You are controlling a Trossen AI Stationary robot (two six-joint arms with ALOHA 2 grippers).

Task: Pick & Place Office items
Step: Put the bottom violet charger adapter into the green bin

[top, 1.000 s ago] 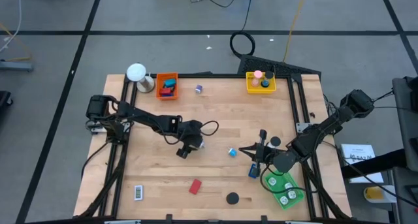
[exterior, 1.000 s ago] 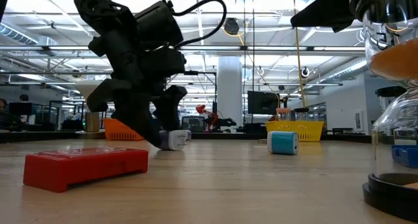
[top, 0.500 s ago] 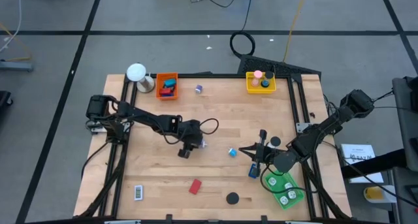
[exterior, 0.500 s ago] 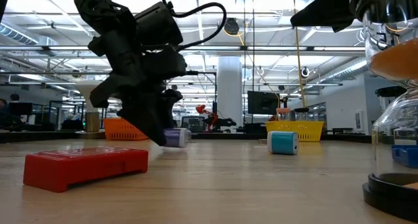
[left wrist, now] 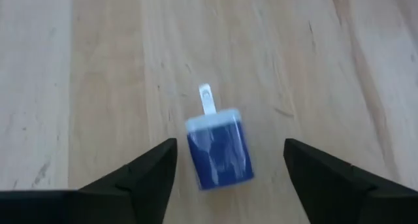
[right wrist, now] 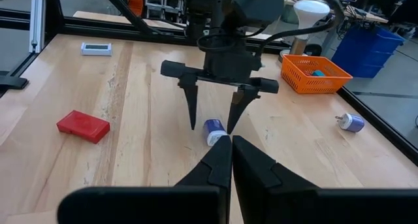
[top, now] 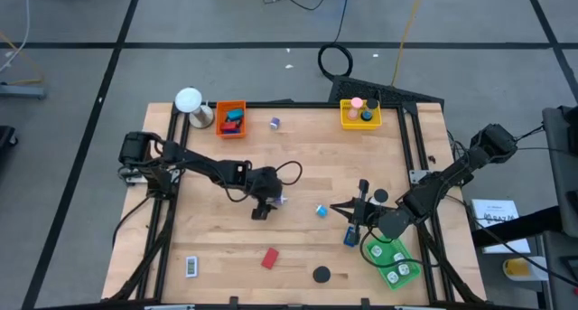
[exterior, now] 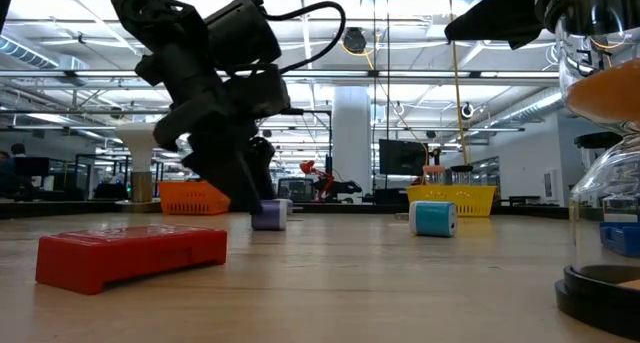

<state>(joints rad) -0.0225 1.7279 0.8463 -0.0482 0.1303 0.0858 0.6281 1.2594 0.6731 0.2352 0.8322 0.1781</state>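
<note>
A small blue-purple roll (left wrist: pixel 219 149) with a white tab lies on its side on the wooden table (top: pixel 298 156), left of the middle. My left gripper (left wrist: pixel 230 145) is open and slants down over it, one finger on each side, with a gap showing at both. The right wrist view shows the same roll (right wrist: pixel 213 130) between those fingers (right wrist: pixel 193 106). My right gripper (right wrist: pixel 230 145) is shut on nothing. It hangs above the table right of the middle (top: pixel 339 207), pointing toward the left gripper (top: pixel 266 204).
Loose on the table are a teal roll (top: pixel 321 211), a red rectangle (top: pixel 269 258), a black disc (top: pixel 321 275), a black-and-white rectangle (top: pixel 191 267) and a purple roll (top: pixel 275 123). An orange tray (top: pixel 231 118) and a yellow tray (top: pixel 360 114) stand at the far edge. A green tray (top: pixel 392 261) is near right.
My left gripper has rolled about its own pointing line without shifting place. Its fingers have opened a little wider at the roll. The roll has turned a little on the table and still lies there.
</note>
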